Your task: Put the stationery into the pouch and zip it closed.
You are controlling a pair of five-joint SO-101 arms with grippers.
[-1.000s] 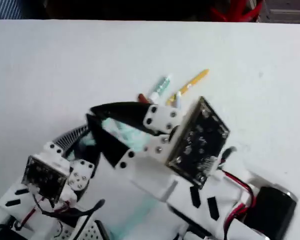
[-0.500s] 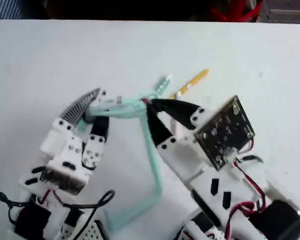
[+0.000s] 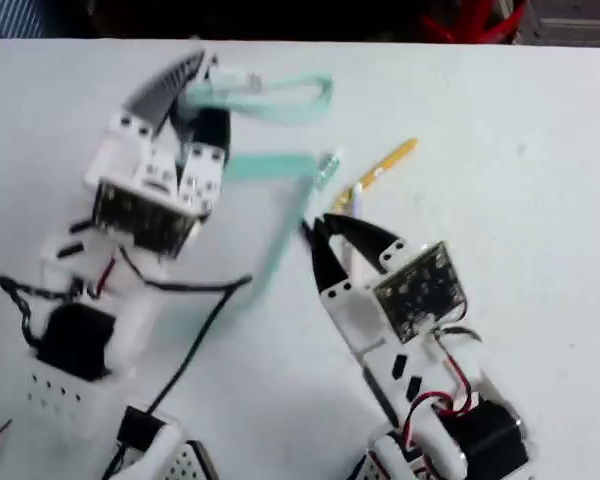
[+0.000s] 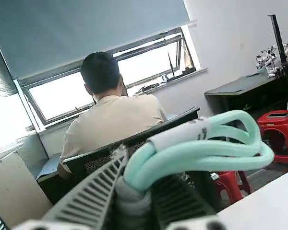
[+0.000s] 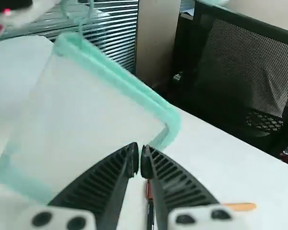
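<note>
Dangling translucent mint-edged pouch [image 3: 270, 198] (soft loop [image 4: 201, 148] pinched in left tool [image 3: 198, 85]), right tool [image 5: 138, 155] closed, empty.

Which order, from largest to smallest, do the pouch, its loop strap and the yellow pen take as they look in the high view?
1. pouch, clearly largest.
2. loop strap, which looks longer than the pen, but it is raised nearer the camera, so this rank is unsure.
3. yellow pen, lying on the table.
</note>
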